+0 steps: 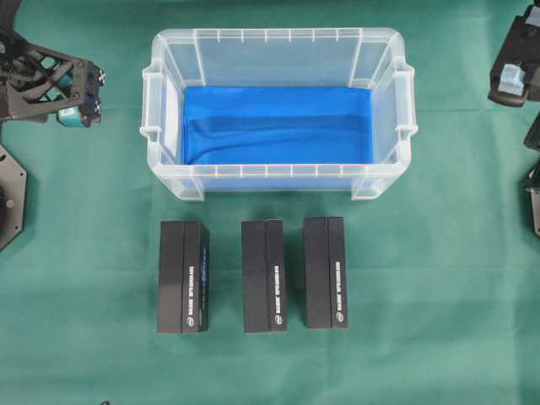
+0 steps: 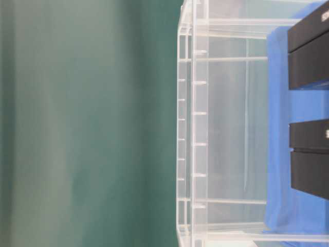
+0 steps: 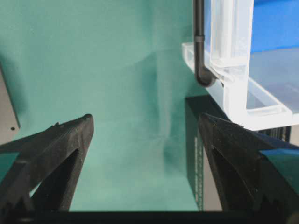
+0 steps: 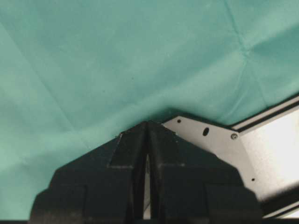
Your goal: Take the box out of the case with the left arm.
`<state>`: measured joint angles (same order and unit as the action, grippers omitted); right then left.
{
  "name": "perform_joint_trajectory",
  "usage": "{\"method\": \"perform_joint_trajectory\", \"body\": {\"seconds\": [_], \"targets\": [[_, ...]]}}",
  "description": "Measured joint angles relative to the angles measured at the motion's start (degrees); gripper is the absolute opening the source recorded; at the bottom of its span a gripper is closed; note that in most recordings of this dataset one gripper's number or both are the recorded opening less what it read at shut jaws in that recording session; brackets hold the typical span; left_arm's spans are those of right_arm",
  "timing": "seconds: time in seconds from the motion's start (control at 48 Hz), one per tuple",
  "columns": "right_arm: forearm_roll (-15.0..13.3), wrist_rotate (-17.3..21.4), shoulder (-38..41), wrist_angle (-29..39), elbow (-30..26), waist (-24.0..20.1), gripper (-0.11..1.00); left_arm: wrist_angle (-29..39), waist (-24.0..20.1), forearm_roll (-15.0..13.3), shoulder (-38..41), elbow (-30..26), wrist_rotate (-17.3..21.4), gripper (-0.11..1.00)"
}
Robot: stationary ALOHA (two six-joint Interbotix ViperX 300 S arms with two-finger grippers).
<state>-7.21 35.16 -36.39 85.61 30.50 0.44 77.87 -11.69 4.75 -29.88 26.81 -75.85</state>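
Clear plastic forms the case (image 1: pixel 278 51), which sits at the back middle of the green-covered tabletop (image 1: pixel 422 337) with a blue cloth (image 1: pixel 278 126) lining its bottom; from overhead we see nothing resting on that cloth. Three black boxes lie in a row on the tabletop just in front of the case: the left box (image 1: pixel 182 277), the middle box (image 1: pixel 263 276) and the right box (image 1: pixel 326 272), each lengthwise toward us and apart from its neighbours. The table-level view looks through the case wall (image 2: pixel 195 128), and we see dark box shapes (image 2: pixel 308 154) at its right edge. We find the left gripper (image 1: pixel 80 94) at the far left of the overhead view, beside the case and well apart from the boxes; in its wrist view the two black fingers (image 3: pixel 60 154) stand spread wide with nothing between them, over bare green cloth, with a corner of the case (image 3: pixel 233 88) and one black box (image 3: pixel 198 154) below it. At the far right edge sits the right arm (image 1: pixel 515 76); its wrist view shows the right gripper (image 4: pixel 147 154) with fingers pressed together, grasping nothing.
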Motion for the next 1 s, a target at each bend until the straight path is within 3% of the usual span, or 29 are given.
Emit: {"method": "perform_joint_trajectory", "body": {"seconds": [1.001], "targets": [[0.09,0.09,0.0,0.09,0.0,0.0,0.0,0.18,0.53,-0.09,-0.18,0.0,-0.18,0.9]]}}
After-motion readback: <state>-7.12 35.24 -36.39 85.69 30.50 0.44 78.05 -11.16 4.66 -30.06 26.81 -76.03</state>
